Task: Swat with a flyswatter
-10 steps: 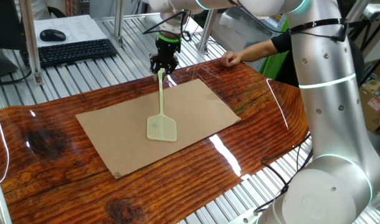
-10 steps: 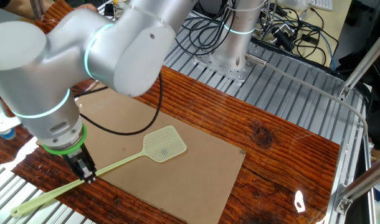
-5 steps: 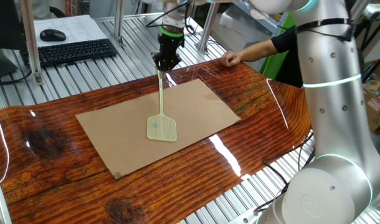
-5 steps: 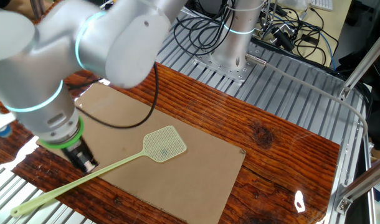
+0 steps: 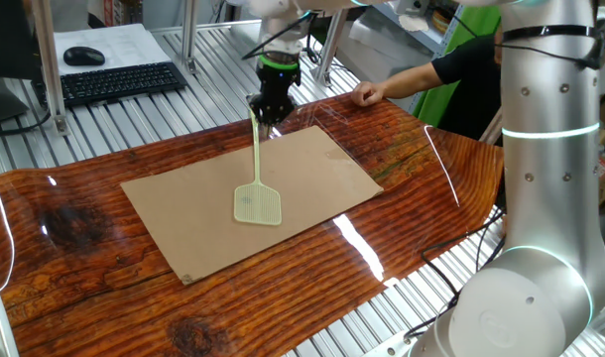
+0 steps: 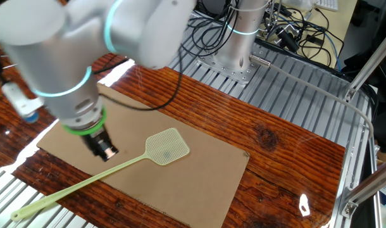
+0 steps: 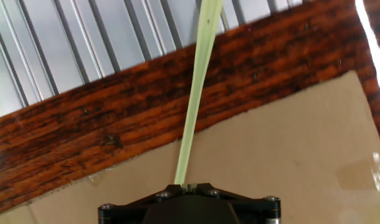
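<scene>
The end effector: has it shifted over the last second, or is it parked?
Yes. In the other fixed view the end effector has lifted off the flyswatter handle and moved inward over the cardboard sheet, toward the mesh head.

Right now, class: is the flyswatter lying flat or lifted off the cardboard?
Lying flat: the flyswatter rests its head on the cardboard sheet, handle stretched along the table.
</scene>
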Robot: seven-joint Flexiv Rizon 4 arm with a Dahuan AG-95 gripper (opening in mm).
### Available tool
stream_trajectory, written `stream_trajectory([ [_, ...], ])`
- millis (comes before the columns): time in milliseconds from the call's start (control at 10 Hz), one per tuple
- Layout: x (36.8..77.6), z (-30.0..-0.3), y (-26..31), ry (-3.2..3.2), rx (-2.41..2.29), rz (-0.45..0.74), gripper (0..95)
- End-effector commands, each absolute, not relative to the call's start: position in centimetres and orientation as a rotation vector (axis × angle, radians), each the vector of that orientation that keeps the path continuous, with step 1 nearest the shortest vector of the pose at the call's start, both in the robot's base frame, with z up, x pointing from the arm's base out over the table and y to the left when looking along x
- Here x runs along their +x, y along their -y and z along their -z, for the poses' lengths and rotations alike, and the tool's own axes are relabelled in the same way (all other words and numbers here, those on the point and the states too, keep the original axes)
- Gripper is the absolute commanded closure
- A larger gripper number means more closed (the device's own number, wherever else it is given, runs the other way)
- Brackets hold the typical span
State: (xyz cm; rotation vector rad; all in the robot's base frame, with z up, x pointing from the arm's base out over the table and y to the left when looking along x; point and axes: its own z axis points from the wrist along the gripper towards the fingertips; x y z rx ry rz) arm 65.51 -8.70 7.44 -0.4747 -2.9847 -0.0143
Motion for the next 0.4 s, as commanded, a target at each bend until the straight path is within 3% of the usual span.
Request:
stream_trajectory([
  [100,64.1,-6.9,8.4,2.972,-0.490,-0.015,95.0],
  [400,62.5,-6.4,8.2,2.974,-0.533,-0.016,95.0],
])
